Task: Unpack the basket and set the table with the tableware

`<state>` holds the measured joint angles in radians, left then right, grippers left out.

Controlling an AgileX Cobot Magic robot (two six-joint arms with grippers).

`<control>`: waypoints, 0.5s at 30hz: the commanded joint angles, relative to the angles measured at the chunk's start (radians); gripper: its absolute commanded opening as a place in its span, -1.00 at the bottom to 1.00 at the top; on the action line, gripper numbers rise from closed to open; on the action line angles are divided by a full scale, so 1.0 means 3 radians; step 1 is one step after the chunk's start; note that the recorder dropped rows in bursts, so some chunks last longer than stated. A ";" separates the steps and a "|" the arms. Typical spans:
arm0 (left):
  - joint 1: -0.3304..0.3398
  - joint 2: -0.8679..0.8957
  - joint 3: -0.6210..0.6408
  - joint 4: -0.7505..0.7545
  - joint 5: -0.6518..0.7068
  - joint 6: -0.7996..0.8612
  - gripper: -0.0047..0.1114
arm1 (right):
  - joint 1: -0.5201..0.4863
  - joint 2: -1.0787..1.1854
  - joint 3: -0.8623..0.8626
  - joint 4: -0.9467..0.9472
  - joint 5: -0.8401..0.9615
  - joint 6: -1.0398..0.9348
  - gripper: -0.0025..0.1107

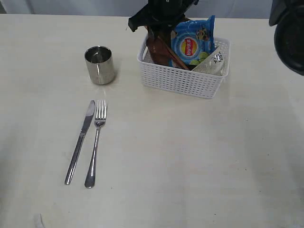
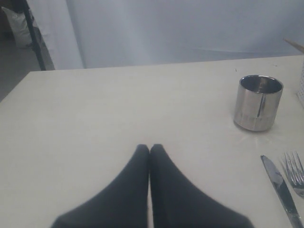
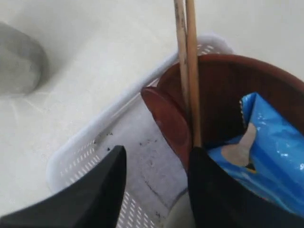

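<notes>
Three pieces sit on the table (image 1: 190,156): the cup (image 1: 99,65), with the knife (image 1: 80,141) and fork (image 1: 96,142) side by side nearby. The left gripper (image 2: 149,147), pinched shut and empty, hovers well away from the cup. The right gripper (image 3: 157,151), jaws apart, hangs above the basket (image 1: 183,80) with the chopsticks (image 3: 187,71), spoon (image 3: 164,118) and plate (image 3: 237,80).

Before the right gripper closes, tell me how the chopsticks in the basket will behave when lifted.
The chopsticks look like thin wood: probably stiff and light. They are two loose sticks side by side, so one may slip or swivel out of a pinch. Standing beside the plate in the basket, they could topple if nudged.
</notes>
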<state>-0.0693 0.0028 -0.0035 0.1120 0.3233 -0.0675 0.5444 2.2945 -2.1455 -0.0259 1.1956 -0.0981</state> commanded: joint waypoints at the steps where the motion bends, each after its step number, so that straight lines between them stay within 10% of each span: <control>1: 0.0006 -0.0009 0.0012 -0.0032 -0.0002 -0.0002 -0.92 | -0.0019 0.0119 0.0004 -0.0029 -0.0038 -0.0164 -0.23; 15: 0.0006 -0.0009 0.0012 -0.0032 -0.0002 -0.0002 -0.92 | -0.0019 0.0170 0.0004 -0.0269 -0.0160 -0.0159 -0.23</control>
<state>-0.0693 0.0028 -0.0035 0.1120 0.3233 -0.0675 0.5444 2.3491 -2.1434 -0.0967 1.1703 -0.1363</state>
